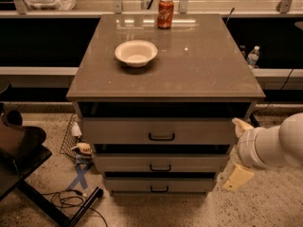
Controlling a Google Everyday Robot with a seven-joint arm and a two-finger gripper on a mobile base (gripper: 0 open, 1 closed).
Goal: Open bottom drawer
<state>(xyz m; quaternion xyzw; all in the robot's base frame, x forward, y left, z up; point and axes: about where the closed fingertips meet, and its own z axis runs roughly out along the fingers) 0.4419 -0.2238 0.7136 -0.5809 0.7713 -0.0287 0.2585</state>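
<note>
The bottom drawer (137, 184) is the lowest and shallowest of three grey fronts on the cabinet, with a small black bar handle (159, 189) at its centre, and it looks pushed in. My gripper (237, 151) hangs off the cabinet's right side at about middle-drawer height, on a white arm entering from the right. Its two tan fingers (239, 177) stand wide apart, open, holding nothing. It touches no drawer or handle.
The middle drawer (123, 163) and top drawer (118, 130) sit above. A white bowl (136, 52) and a red can (165, 13) stand on the brown top (199, 70). A dark chair base (21, 150) and cables (71, 200) lie on the floor at left.
</note>
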